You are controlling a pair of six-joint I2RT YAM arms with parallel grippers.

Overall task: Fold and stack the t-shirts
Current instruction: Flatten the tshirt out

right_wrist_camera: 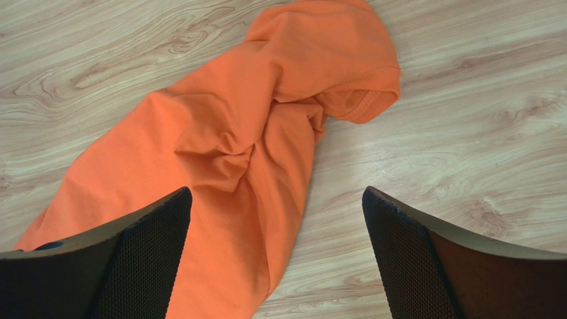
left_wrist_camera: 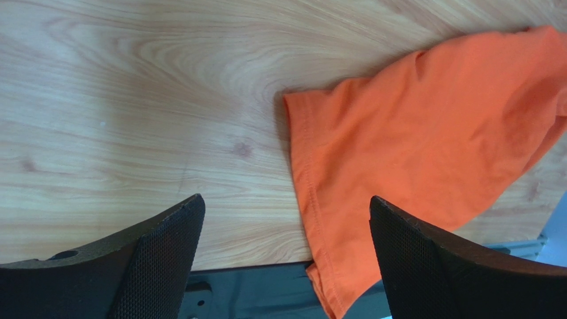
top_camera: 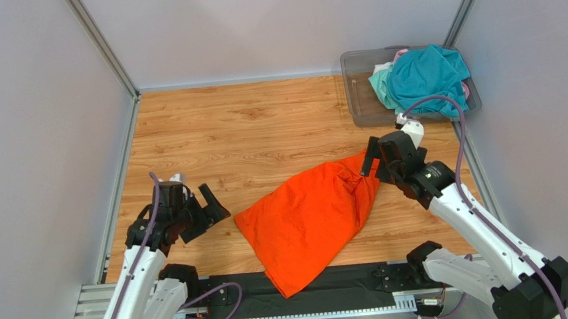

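Observation:
A bright orange t-shirt [top_camera: 309,220] lies crumpled on the wooden table, its lower end hanging over the near edge. It also shows in the left wrist view [left_wrist_camera: 426,153] and the right wrist view [right_wrist_camera: 233,153]. My left gripper [top_camera: 209,206] is open and empty, just left of the shirt's hem. My right gripper [top_camera: 374,165] is open and empty, above the shirt's bunched far right end. A teal t-shirt [top_camera: 428,75] lies heaped in the bin, with a pale mint one [top_camera: 382,84] and a bit of a pink one [top_camera: 401,54] beside it.
A clear grey plastic bin [top_camera: 359,93] stands at the back right corner of the wooden table [top_camera: 245,132]. Grey walls and metal posts close in both sides and the back. A black rail [top_camera: 300,295] runs along the near edge.

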